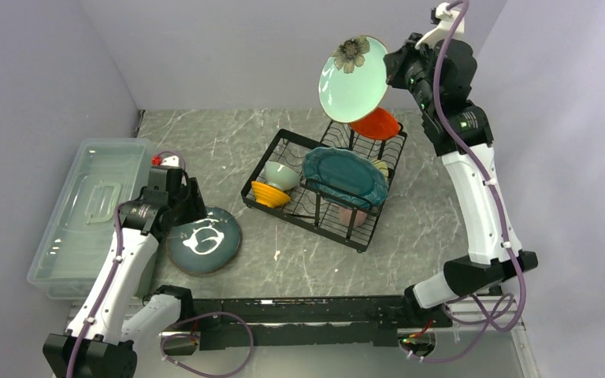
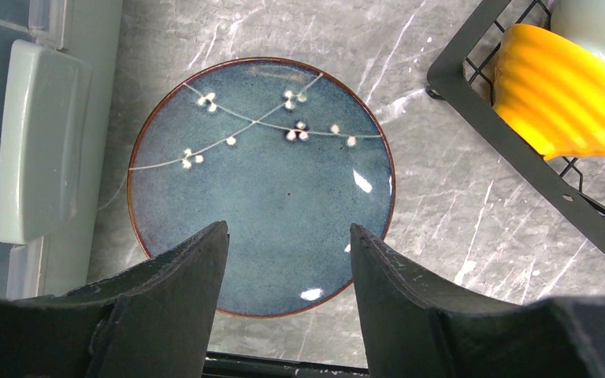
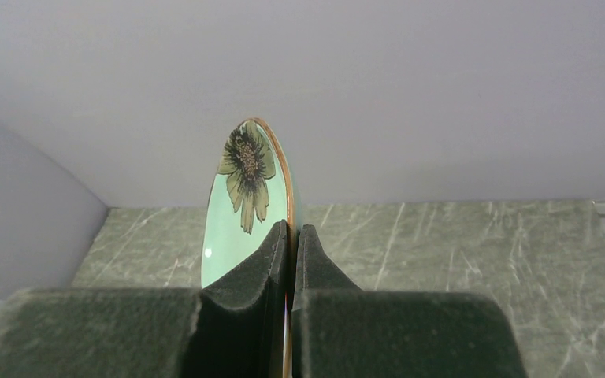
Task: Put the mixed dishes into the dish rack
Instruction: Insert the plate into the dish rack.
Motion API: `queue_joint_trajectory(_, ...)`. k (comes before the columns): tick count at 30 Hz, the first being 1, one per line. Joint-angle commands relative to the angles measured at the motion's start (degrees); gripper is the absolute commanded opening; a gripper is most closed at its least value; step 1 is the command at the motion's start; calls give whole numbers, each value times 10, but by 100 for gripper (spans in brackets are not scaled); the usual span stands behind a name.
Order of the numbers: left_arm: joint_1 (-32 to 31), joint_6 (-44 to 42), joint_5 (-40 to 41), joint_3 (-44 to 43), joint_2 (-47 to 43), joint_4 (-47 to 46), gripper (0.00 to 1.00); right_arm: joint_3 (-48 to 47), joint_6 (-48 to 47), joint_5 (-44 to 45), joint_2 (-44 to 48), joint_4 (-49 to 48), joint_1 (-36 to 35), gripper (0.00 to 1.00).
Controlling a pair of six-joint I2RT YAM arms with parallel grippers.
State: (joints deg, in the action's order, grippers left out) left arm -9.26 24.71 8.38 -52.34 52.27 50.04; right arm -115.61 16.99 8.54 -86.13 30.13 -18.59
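A pale green flowered plate (image 3: 246, 185) is held on edge above the far side of the dish rack (image 1: 258, 167), clamped tight at its rim by the right pincer (image 3: 290, 236). In the rack, a scalloped teal plate (image 1: 345, 175) is laid across the raised tier, an orange-red plate (image 1: 376, 124) is seen at the far end, and a yellow bowl (image 2: 555, 98) and a pale green bowl (image 1: 281, 175) are set at the left end. Left of the rack, a dark blue plate (image 2: 260, 181) lies flat on the worktop (image 2: 457, 228). The left pincer (image 2: 287, 244) is held above it, parted wide and empty.
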Motion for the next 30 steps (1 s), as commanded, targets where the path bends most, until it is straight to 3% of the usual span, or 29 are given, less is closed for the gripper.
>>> queue_joint_trajectory(1,1,-8,-8,3,-4,-19,64,37,11,-72,77,-123,39,0)
queue_joint_trajectory(15,1,-12,-19,5,-11,-23,64,183,-21,-230,166,-193,141,0)
queue_joint_trajectory(30,1,-18,-36,8,-22,-31,64,277,-42,-412,184,-298,208,0)
